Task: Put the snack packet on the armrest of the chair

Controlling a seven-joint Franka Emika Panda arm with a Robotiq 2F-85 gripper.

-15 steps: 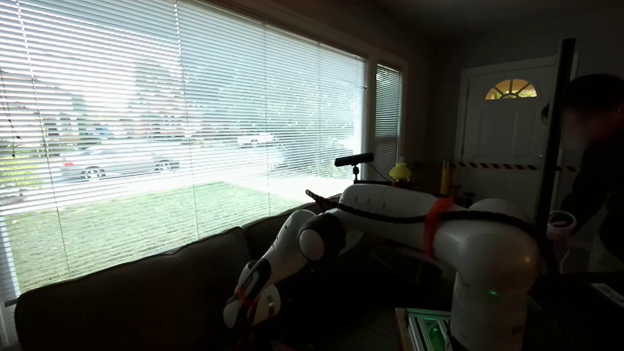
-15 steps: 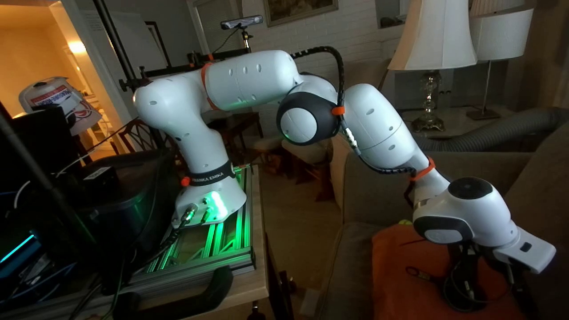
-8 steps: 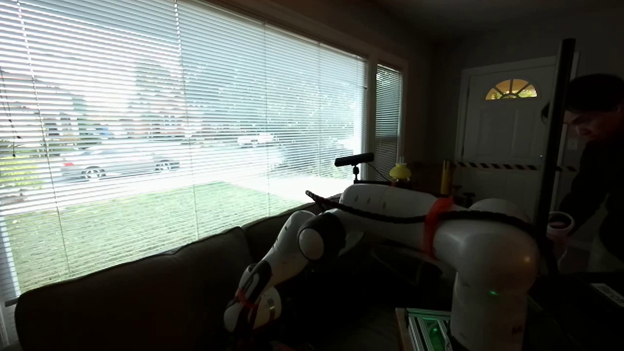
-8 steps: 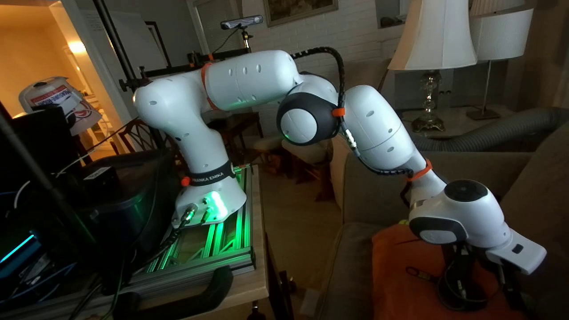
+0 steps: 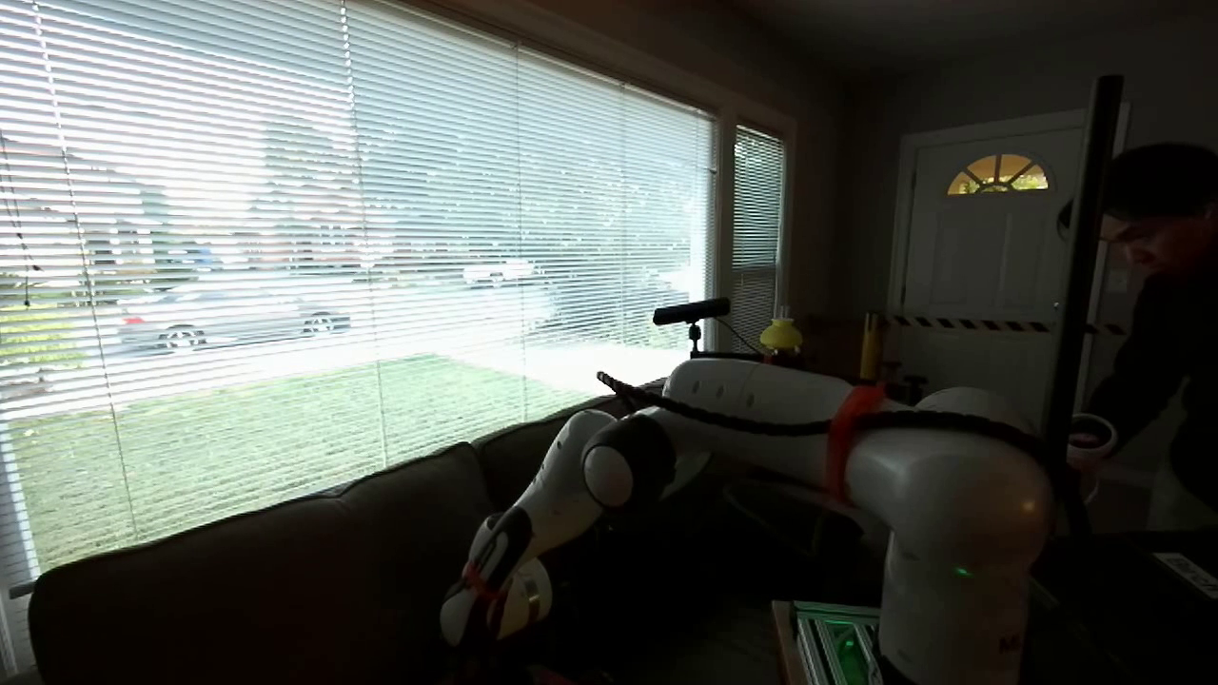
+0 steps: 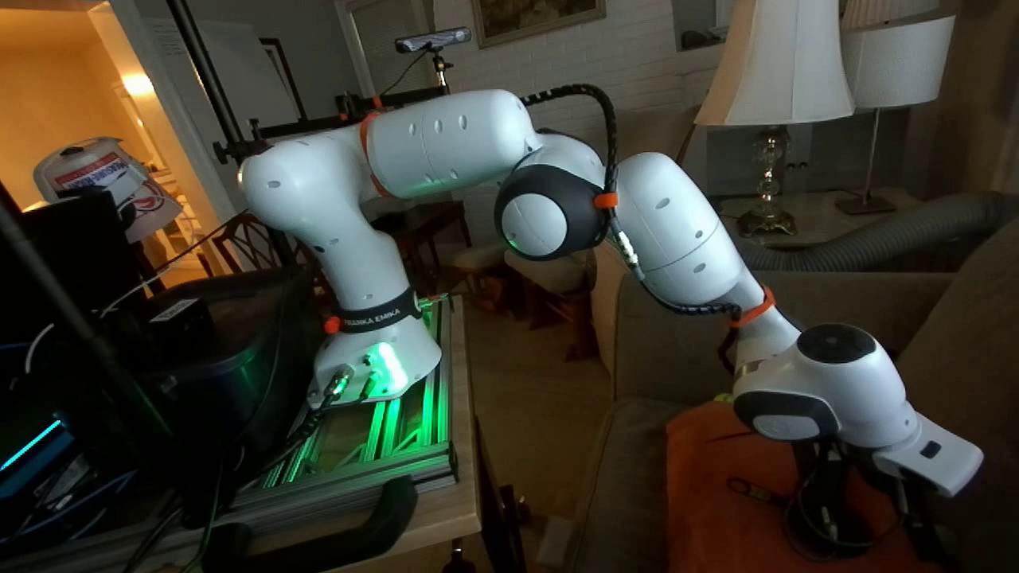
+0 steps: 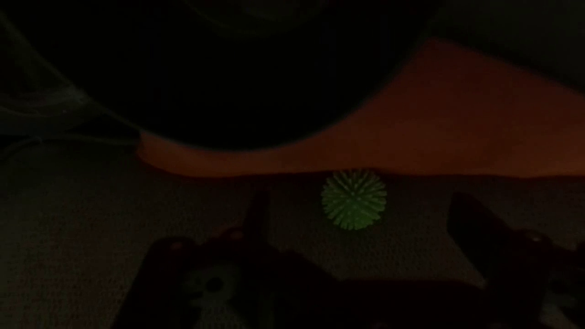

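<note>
Though exterior views obscure the fingers (image 7: 473, 228), the wrist view shows them spread, a green ball (image 7: 353, 199) beyond.

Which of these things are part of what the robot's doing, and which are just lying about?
Part of the job:
open pincer
spiky green ball, as it shows between the pincer's open jaws
dark sofa-like chair
its padded armrest
snack packet: none I can make out

Probably not part of it:
orange fabric
table lamp

At lower right in an exterior view, a cloth (image 6: 712, 517) is laid on the chair (image 6: 629, 477), before the armrest (image 6: 669, 350). In the wrist view, a ball (image 7: 354, 201) is framed between the fingers (image 7: 473, 224) of the gripper (image 7: 360, 196), beside the cloth.
</note>
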